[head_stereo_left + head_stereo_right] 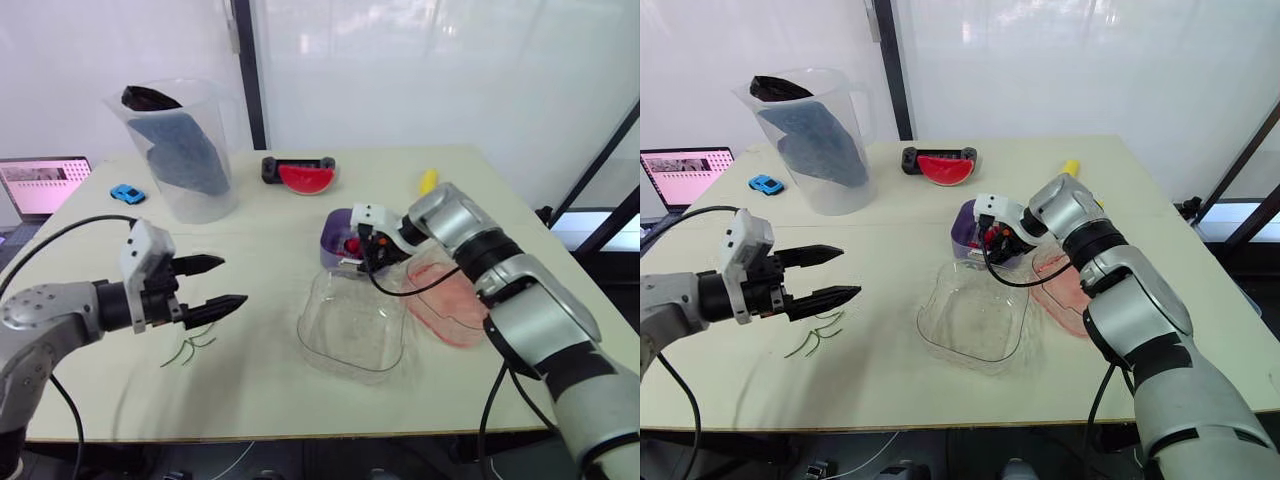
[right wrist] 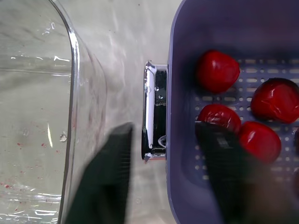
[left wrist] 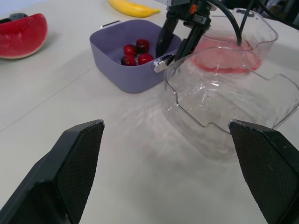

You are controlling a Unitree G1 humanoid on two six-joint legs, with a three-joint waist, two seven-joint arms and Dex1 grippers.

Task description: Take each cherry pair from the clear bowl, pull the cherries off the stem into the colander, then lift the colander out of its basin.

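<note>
The purple colander [image 1: 338, 232] sits mid-table with several red cherries [image 2: 217, 70] on its perforated floor; I cannot tell its basin apart from it. My right gripper [image 2: 163, 128] is open and straddles the colander's near wall at the metal handle [image 2: 150, 112], one finger inside, one outside. The clear bowl [image 1: 350, 325] stands just in front and looks empty. My left gripper [image 1: 215, 285] hovers open over the table, left of the bowl, holding nothing. Green stems [image 1: 190, 345] lie on the table below it.
A pink-stained clear container [image 1: 450, 300] sits right of the bowl. At the back stand a tall pitcher holding a dark cloth [image 1: 180, 150], a watermelon slice [image 1: 305, 177], a banana [image 1: 428, 180], a blue toy car [image 1: 127, 193] and a laptop [image 1: 40, 185].
</note>
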